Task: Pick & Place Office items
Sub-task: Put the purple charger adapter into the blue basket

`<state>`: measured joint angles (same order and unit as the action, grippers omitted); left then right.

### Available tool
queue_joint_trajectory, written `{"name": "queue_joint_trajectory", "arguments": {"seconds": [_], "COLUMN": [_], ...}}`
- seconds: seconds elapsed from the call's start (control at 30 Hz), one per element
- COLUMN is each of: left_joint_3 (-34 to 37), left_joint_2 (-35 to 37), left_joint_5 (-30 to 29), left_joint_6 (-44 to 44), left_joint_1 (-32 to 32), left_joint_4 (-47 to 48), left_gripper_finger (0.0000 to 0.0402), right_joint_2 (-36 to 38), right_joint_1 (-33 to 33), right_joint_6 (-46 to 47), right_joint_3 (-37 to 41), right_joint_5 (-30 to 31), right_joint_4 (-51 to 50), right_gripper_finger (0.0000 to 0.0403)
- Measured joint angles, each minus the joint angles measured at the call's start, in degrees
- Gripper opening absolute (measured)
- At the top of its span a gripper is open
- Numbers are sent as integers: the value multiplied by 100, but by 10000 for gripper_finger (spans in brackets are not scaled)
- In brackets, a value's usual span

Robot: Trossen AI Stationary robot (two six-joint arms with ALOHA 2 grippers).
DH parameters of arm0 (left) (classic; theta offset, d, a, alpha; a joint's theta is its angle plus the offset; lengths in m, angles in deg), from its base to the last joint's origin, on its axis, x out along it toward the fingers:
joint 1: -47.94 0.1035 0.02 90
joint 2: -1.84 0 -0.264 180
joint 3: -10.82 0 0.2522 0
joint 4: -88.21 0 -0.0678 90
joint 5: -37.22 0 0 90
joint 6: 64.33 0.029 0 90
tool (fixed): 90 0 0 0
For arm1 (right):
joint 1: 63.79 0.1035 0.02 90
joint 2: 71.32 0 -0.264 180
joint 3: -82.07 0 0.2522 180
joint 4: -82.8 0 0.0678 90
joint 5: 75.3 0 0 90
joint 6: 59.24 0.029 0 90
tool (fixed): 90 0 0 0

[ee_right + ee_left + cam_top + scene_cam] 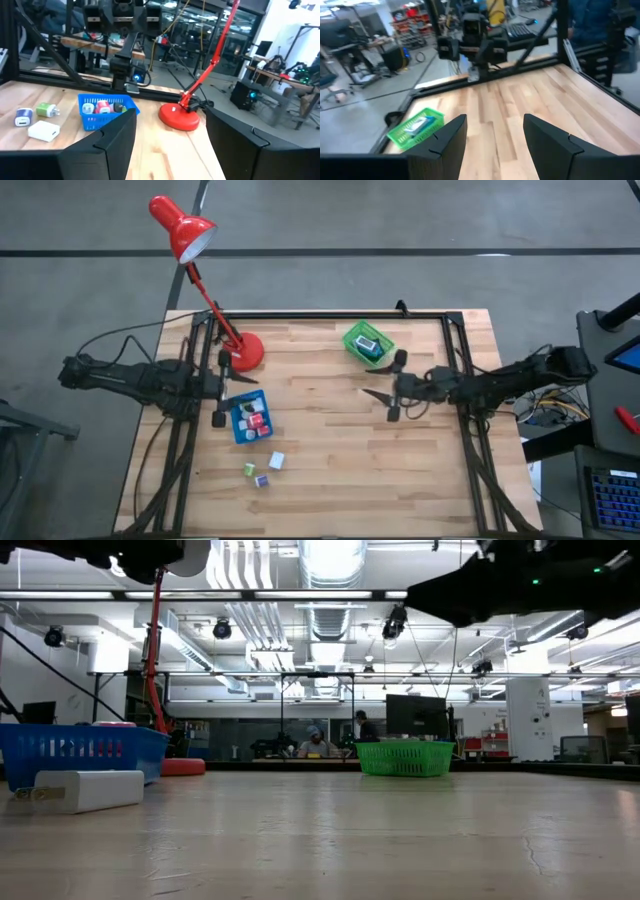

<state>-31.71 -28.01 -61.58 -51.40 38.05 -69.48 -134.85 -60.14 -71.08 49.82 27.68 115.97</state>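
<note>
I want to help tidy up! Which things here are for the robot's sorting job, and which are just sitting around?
For the job:
- three loose office items on the table
- items in the blue tray
- piece in the green basket

Just sitting around:
- red desk lamp

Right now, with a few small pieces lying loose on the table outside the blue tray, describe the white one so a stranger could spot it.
Find the blue tray on the wooden table's left half, near the red lamp. Three small pieces lie loose just beyond its corner, toward the table's near edge. The white block is the one closest to the tray, plain white, while the green piece and the purple-topped piece are coloured.
</note>
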Motion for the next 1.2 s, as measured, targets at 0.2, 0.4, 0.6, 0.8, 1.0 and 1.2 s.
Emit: {"name": "queue_joint_trajectory", "arguments": {"seconds": [0.2,0.4,0.6,0.8,1.0,1.2], "left_joint_3": [-56,-133,-119,-246,-293,-310], "left_joint_2": [-434,-849,-1193,-1420,-1616,-1843], "left_joint_5": [49,180,302,680,930,1081], "left_joint_6": [-14,-349,-604,-1059,-1809,-2448], "left_joint_1": [0,-10,-57,-183,-507,-717], "left_joint_4": [5,378,437,808,1251,1245], "left_gripper_finger": [200,200,200,200,200,200], "right_joint_2": [434,557,574,576,580,578], "right_joint_1": [471,960,1225,1401,1464,1475], "right_joint_6": [134,83,158,268,426,484], "right_joint_3": [360,383,291,289,289,289], "right_joint_5": [525,1033,1137,1151,1163,1164], "right_joint_4": [-146,-395,-694,-777,-1004,-1077], "right_gripper_finger": [231,231,231,231,231,231]}}
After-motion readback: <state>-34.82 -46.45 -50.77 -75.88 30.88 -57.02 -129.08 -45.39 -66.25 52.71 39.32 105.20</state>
